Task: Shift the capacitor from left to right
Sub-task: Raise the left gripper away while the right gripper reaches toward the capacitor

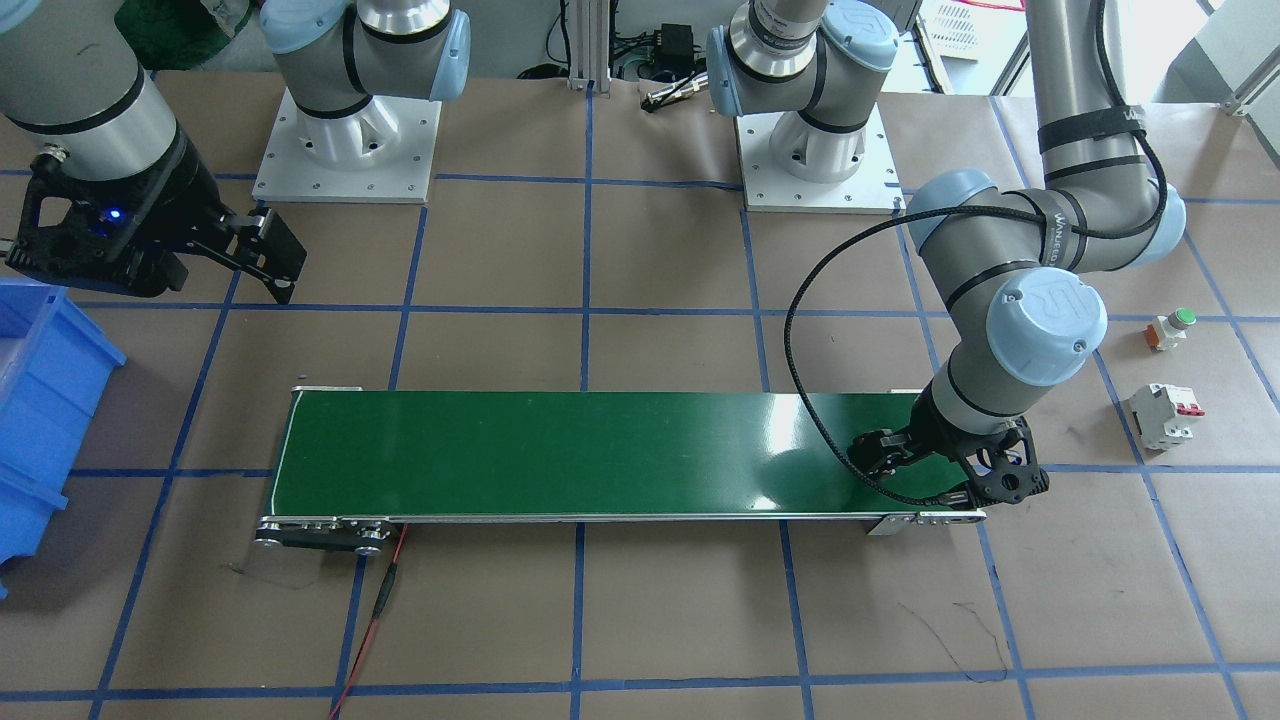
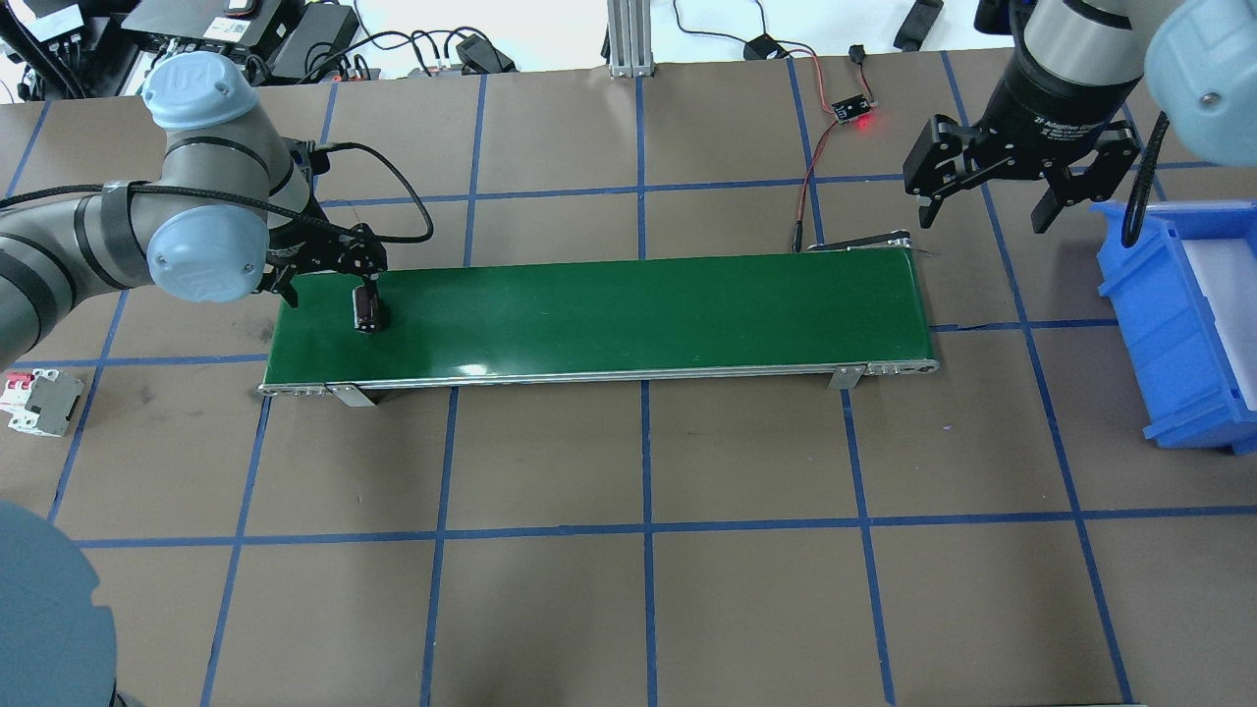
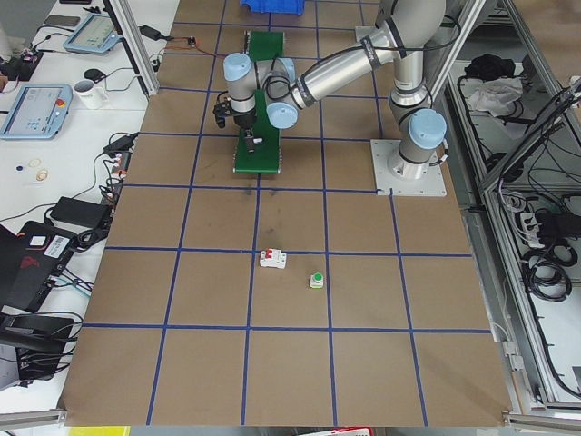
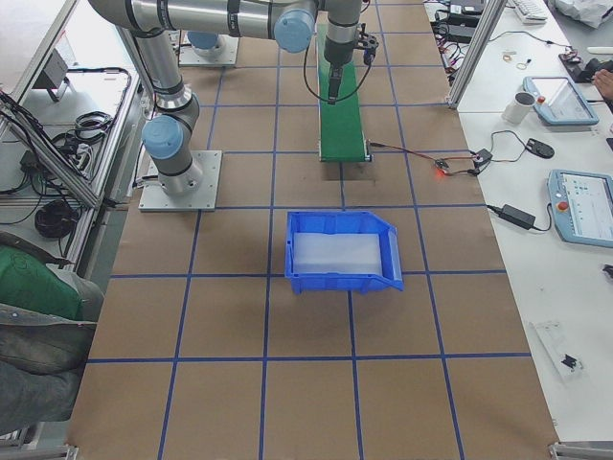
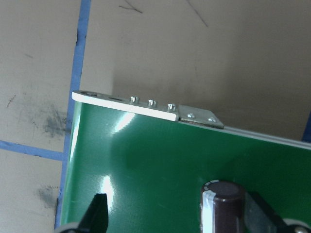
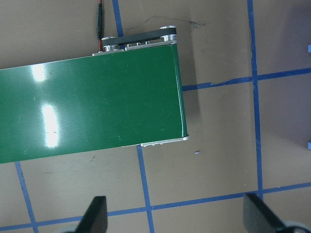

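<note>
The capacitor (image 2: 368,312), a stubby dark cylinder with a pale stripe, lies on its side on the left end of the green conveyor belt (image 2: 609,309). My left gripper (image 2: 361,287) is low over it and open. In the left wrist view the capacitor (image 5: 221,206) lies between the fingers, close to the right finger (image 5: 260,213) and with a wide gap to the left finger (image 5: 97,211). My right gripper (image 2: 982,211) is open and empty, raised beyond the belt's right end. The right wrist view shows its fingertips (image 6: 97,213) above bare table by the belt end (image 6: 146,97).
A blue bin (image 2: 1193,314) stands at the right end of the table. A white breaker with red levers (image 2: 39,401) and a green-capped push button (image 1: 1172,328) lie on the table left of the belt. A red wire (image 2: 810,196) runs to the belt's far right corner.
</note>
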You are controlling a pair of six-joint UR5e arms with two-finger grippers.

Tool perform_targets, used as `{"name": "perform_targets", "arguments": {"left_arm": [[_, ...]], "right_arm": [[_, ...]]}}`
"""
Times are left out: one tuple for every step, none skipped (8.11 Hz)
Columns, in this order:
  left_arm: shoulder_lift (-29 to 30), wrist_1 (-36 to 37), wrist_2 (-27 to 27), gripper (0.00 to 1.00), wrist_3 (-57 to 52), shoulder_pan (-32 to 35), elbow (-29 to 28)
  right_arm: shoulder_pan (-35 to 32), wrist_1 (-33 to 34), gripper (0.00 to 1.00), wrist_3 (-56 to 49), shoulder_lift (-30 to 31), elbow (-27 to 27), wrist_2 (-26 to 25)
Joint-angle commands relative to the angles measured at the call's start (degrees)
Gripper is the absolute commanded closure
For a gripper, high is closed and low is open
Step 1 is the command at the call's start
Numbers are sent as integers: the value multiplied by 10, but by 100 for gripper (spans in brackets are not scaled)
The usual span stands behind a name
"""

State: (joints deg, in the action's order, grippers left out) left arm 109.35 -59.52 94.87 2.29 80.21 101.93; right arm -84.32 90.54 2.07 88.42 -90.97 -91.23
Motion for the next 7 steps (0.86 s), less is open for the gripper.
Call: {"name": "perform_targets", "arguments": {"left_arm": [[-9,-58,0,0,0,-1,-43],[-7,-93,0,0,0,-1,-77],[-8,-116,2,0,-1,-2,-98],[-19,-118,3,0,-4,-8,-107],[-32,-118,4,0,-8,-19,-108],[-48,-120,5,0,-14,-34,-107],[-67,-125,21,0,-32,-42,-107]], "right_arm": [[0,3,0,-2,0,0,3],[0,4,0,-3,0,0,7],[-1,5,0,-8,0,0,9],[-1,5,0,-10,0,0,10],[-1,6,0,-9,-1,0,11],[-1,6,0,-9,-4,0,11],[-1,13,0,-9,-9,0,12]]}}
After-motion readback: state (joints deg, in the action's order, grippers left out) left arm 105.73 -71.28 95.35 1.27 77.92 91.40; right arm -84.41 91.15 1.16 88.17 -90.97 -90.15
